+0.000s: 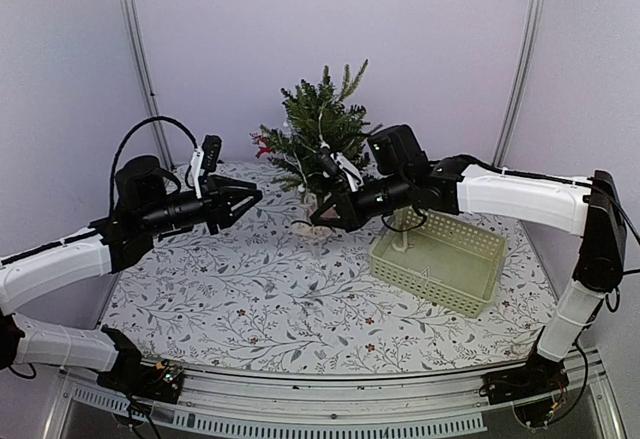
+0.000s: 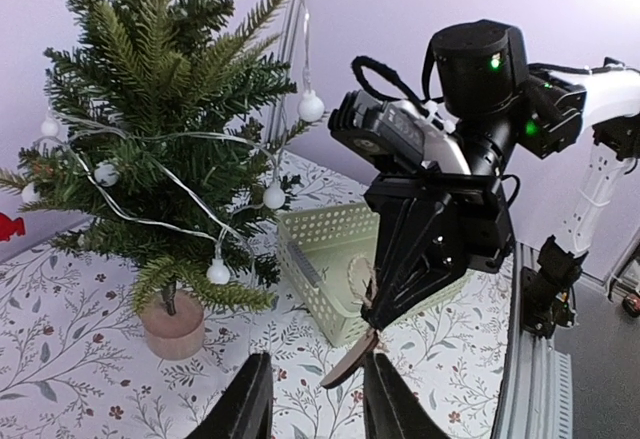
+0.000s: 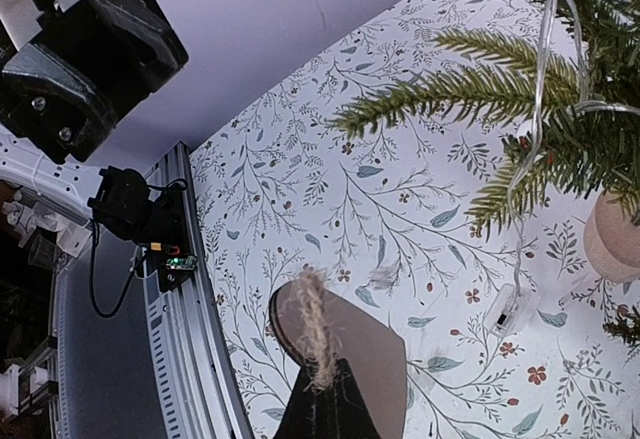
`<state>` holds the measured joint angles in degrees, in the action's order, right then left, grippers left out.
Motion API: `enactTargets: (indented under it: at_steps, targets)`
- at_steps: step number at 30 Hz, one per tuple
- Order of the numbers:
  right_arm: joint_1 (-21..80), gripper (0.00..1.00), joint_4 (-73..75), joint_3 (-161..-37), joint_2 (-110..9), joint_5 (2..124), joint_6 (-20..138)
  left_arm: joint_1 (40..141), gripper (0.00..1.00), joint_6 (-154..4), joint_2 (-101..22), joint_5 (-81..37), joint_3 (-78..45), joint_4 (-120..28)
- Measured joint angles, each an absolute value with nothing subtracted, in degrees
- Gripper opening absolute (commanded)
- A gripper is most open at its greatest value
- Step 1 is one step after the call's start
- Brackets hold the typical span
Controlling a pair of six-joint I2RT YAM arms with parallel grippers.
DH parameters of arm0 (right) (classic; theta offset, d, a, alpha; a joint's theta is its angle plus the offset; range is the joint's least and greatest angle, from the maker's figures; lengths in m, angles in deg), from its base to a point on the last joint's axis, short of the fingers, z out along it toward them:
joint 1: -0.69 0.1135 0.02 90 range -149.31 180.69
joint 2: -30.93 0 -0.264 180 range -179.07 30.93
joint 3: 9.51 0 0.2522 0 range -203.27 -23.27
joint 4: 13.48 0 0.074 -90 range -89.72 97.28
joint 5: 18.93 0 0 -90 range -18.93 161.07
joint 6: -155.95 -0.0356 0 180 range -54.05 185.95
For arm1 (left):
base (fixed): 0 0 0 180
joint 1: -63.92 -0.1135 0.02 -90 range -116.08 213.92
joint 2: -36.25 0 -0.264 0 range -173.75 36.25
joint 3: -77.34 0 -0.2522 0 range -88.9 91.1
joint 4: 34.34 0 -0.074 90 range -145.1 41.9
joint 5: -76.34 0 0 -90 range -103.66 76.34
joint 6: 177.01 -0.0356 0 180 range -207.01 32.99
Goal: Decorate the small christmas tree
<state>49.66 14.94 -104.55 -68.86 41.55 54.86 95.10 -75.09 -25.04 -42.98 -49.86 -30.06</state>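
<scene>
The small christmas tree (image 1: 318, 124) stands on its tan base at the back middle of the table, strung with a light string of white bulbs. It also shows in the left wrist view (image 2: 160, 129) and, in part, in the right wrist view (image 3: 560, 109). My right gripper (image 1: 322, 215) is shut on a flat brown wooden ornament (image 3: 345, 344) by its twine loop (image 3: 316, 324), held above the table in front of the tree. In the left wrist view this ornament (image 2: 350, 364) hangs just beyond my left gripper (image 2: 315, 404), which is open and empty. The left gripper (image 1: 245, 197) is left of the tree.
A pale green perforated basket (image 1: 440, 259) stands right of the tree, under my right arm. A red ornament (image 1: 262, 144) hangs on the tree's left side. The light string's small white battery box (image 3: 505, 309) lies on the floral tablecloth near the tree base (image 3: 615, 239).
</scene>
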Motion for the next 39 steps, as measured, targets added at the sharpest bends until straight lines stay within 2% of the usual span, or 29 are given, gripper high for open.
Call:
enactTargets:
  at_steps: [8, 16, 30, 39]
  targets:
    - [43.8, 0.00, 13.8, -97.6, -62.9, 36.8, 55.3, 95.1, 0.33, -76.1, -29.9, -46.5, -46.9, -29.8]
    - [39.9, 0.00, 11.6, -96.3, -56.5, 31.8, 54.4, 95.1, 0.33, -75.4, -31.5, -46.7, -44.6, -28.8]
    - [39.5, 0.00, 7.0, -93.0, -56.8, 26.7, 50.9, 95.0, 0.33, -76.2, -34.5, -47.5, -41.0, -31.0]
    - [41.8, 0.00, 9.3, -99.1, -61.9, 27.8, 57.8, 94.4, 0.33, -76.5, -34.5, -47.9, -41.7, -30.7]
